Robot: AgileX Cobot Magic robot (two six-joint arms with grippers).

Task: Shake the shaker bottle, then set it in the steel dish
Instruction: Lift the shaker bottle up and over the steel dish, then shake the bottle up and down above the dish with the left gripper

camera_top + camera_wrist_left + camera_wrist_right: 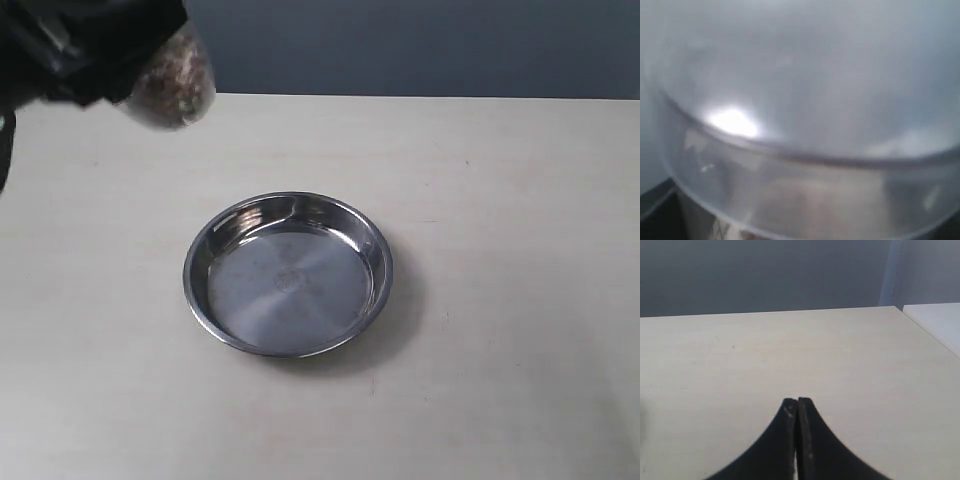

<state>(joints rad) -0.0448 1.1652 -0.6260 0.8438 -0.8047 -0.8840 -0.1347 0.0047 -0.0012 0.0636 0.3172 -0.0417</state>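
Surface: pale beige surface (500,180) bearing shiny round steel dish (288,273).
Left hand (90,50): grasps frosted, bead-filled plastic shaker bottle (178,88) aloft, well apart from dish, likely for pouring.
Right hand (797,407): clenched, empty.

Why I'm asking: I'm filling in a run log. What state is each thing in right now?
Bottle: held up off the table by the left pincer, brownish beads inside, blurred.
Dish: empty, lying flat on the table.
Left pincer: gripping the bottle.
Right pincer: shut, holding nothing, over the table.
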